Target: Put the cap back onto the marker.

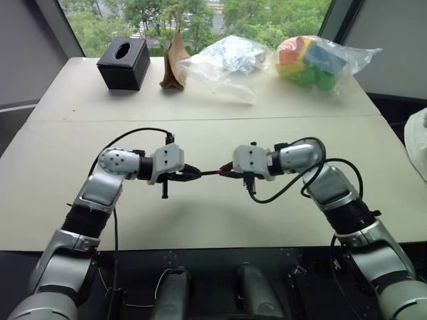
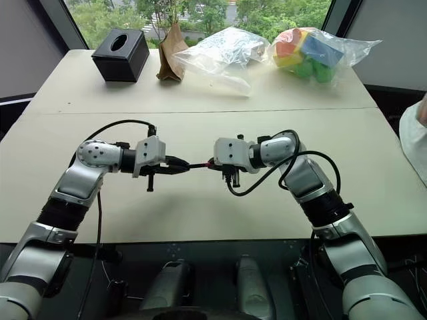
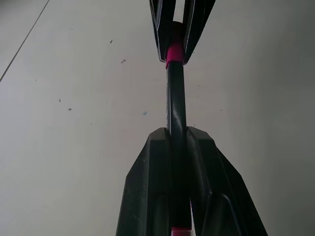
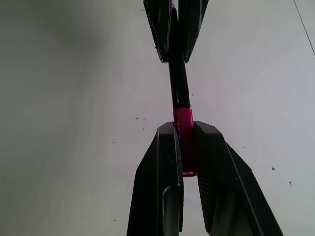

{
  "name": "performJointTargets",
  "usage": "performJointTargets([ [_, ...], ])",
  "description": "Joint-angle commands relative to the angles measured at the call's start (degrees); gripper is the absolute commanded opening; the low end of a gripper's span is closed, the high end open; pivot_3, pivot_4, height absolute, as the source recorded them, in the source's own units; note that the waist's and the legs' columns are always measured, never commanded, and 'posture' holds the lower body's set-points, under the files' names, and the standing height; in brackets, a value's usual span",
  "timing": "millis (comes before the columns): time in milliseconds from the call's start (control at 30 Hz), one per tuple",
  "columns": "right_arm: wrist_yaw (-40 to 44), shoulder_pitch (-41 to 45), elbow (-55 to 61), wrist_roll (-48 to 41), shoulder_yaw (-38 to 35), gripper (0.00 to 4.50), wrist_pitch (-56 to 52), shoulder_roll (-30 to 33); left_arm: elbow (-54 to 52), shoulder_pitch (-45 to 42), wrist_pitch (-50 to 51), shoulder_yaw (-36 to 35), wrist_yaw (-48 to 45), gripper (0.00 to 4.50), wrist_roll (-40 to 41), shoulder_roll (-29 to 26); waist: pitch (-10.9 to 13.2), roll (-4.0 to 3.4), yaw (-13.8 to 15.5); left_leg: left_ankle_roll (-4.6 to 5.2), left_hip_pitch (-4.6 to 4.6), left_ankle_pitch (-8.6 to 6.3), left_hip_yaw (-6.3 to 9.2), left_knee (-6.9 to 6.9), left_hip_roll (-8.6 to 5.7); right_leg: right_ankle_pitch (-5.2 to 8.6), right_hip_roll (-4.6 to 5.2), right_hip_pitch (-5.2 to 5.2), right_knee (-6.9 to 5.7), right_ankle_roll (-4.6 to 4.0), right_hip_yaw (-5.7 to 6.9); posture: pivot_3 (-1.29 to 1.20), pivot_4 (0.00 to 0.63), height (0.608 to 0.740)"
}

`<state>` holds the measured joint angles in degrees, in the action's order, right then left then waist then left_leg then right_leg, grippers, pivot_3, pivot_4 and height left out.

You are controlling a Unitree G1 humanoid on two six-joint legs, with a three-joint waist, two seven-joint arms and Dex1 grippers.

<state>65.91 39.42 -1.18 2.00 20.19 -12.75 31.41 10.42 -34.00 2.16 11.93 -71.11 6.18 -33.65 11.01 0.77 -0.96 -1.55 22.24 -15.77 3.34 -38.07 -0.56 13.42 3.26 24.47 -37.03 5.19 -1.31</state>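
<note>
The marker [image 3: 176,105] is held level above the table [image 1: 200,213], long axis running left-right between the arms. The left gripper [image 1: 190,175] is clamped on its barrel; the right gripper [image 4: 186,147] is clamped on the cap [image 4: 184,123] (seated on the marker's right-pointing end).

Two silver-grey arms with black ribbed joints and looping black cables; white wrist housings carry the left end effector [image 1: 193,175] and right end effector [image 1: 225,172], both black-fingered
</note>
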Motion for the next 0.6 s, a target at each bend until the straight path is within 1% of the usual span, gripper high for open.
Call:
performJointTargets([
  [33,-0.37,1.01,2.95,-1.36,-0.20,0.07,0.50,-1.51,-2.54,-1.36,-1.32,0.08,-0.57,0.00,1.67,1.11,0.00,0.00,0.00,0.00,0.00,0.00,0.00,0.00,0.00,0.00,0.00,0.00,0.00,0.00,0.00,0.00,0.150,0.740],
  [267,-0.35,0.01,5.50,-1.45,0.95,0.07,0.47,-2.49,-2.39,-1.86,-0.77,0.32,-1.41,0.00,2.03,1.66,0.00,0.00,-0.02,0.00,0.00,0.00,0.01,0.00,0.00,0.00,0.00,0.00,0.00,0.00,0.01,0.00,0.150,0.740],
  [433,-1.19,0.04,5.54,-0.19,1.84,0.07,2.54,-3.46,-3.28,-2.31,2.54,-0.09,-2.36,0.00,3.99,2.61,0.00,0.00,-0.02,0.00,0.00,0.00,0.01,0.00,0.00,0.00,0.00,0.00,0.00,0.00,0.01,0.00,0.150,0.740],
  [600,-1.47,0.41,5.38,0.49,1.84,0.07,3.51,-4.53,-3.21,-2.67,2.31,0.00,-2.79,0.00,3.37,3.00,0.00,0.00,-0.02,0.00,0.00,0.00,0.00,0.00,0.00,0.00,-0.01,0.00,0.00,0.00,0.01,0.00,0.150,0.740],
])
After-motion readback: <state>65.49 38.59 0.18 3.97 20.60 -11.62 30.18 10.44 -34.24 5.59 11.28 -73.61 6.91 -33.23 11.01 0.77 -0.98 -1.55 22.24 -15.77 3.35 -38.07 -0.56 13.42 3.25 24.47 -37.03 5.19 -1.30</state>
